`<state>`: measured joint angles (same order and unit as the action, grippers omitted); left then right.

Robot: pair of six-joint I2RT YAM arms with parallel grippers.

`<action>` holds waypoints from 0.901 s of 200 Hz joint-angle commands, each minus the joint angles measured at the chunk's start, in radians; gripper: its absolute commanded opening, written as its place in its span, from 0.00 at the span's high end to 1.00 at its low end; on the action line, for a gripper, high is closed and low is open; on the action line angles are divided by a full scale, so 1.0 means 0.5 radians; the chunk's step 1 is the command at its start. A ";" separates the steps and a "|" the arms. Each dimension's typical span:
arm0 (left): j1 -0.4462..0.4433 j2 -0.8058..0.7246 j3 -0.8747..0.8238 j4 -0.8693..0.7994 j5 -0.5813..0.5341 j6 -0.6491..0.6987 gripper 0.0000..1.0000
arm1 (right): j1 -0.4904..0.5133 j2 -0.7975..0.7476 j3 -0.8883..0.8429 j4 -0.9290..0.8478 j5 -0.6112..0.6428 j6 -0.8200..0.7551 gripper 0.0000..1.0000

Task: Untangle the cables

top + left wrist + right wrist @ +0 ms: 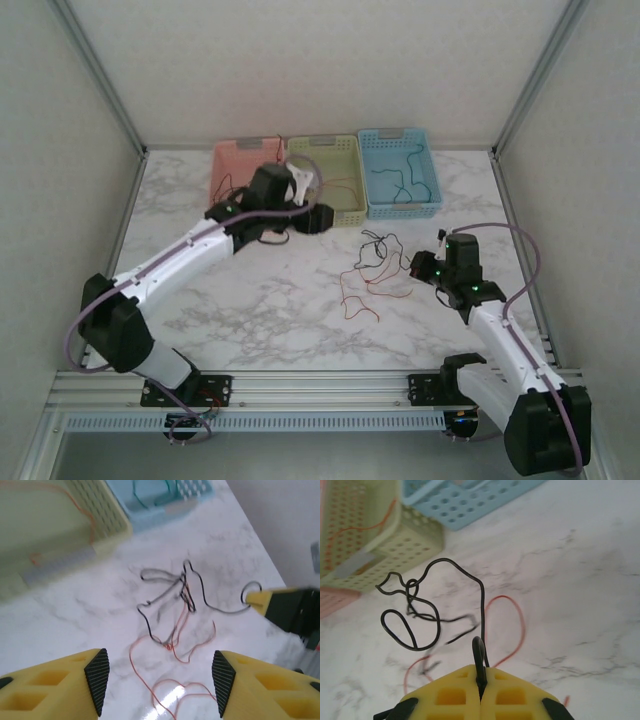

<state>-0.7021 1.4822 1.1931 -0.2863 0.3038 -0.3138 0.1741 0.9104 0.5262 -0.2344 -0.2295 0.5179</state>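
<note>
Top view: a tangle of thin black, red and orange cables [375,265] is lying on the white marbled counter [250,310], in front of the green plastic basket [330,175] and the blue plastic basket [400,175]. The left claw [315,218] is hovering beside the green basket, and the right claw [425,268] is touching the tangle's right edge.

Left wrist: the left claw [160,680] is gaping wide and gripping nothing above the cables [175,600].

Right wrist: the right claw [481,680] is pinching tight on a black cable [482,605].
</note>
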 commanded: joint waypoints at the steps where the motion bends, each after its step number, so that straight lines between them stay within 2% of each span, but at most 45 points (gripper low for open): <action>1: 0.012 -0.179 -0.359 0.336 0.097 -0.170 0.41 | -0.007 -0.086 0.055 0.167 -0.318 0.038 1.00; 38: 0.011 -0.512 -0.656 0.389 0.116 -0.195 0.41 | 0.028 -0.208 0.087 0.313 -0.528 0.098 1.00; 73: 0.008 -0.732 -0.712 0.407 0.153 -0.178 0.35 | 0.095 -0.261 0.158 0.381 -0.595 0.195 1.00; 117: 0.008 -0.757 -0.694 0.443 0.119 -0.023 0.33 | 0.173 -0.195 0.377 0.326 -0.668 0.514 1.00; 180: 0.008 -0.686 -0.617 0.569 0.153 0.114 0.32 | 0.289 -0.095 0.541 0.237 -0.694 0.611 1.00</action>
<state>-0.7006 1.1172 0.8490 -0.0528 0.3595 -0.3099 0.3008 0.8444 0.7567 -0.0990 -0.5514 0.7856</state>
